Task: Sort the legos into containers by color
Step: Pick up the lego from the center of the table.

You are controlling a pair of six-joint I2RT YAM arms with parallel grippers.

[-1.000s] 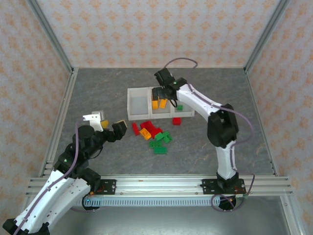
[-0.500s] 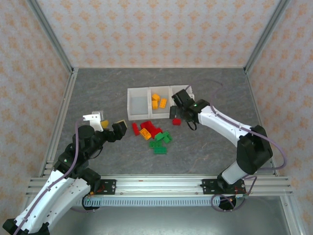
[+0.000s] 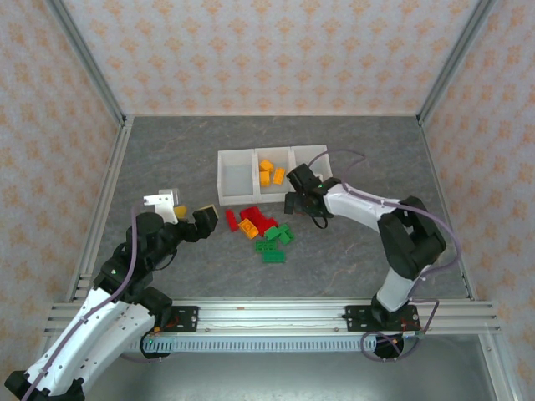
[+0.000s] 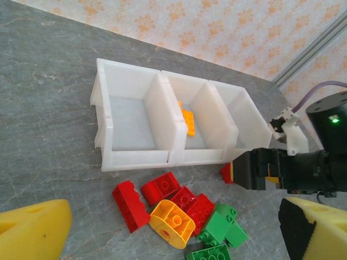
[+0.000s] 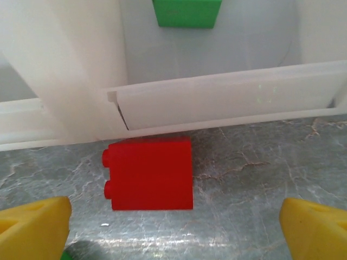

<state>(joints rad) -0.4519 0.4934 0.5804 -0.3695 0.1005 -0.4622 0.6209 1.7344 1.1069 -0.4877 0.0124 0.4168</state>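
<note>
1. Top external view: the containers [image 3: 221, 177] stand as one row of three bins near the middle of the grey table [image 3: 167, 150].
2. The middle bin holds a few orange-yellow bricks [image 3: 269, 173].
3. A loose pile of legos [image 3: 263, 230], red, orange and green, lies on the table just in front of the bins.
4. The right gripper [image 3: 294, 203] is low at the front wall of the right bin, with its jaws spread wide and nothing between them held.
5. In the right wrist view, a single red brick [image 5: 150, 173] lies on the table just beside this front wall. I cannot tell if it touches the wall.
6. The two yellow fingertips [image 5: 32, 227] stand on both sides of the red brick, each well apart from it.
7. A green brick [image 5: 186, 12] lies inside the right bin, behind the wall.
8. The left gripper [image 3: 185, 210] hangs to the left of the pile, apart from it. Its jaws are also wide and it carries nothing.
9. In the left wrist view, the pile lies between its yellow pads [image 4: 32, 230], nearer to the bins than the pads are.
</note>
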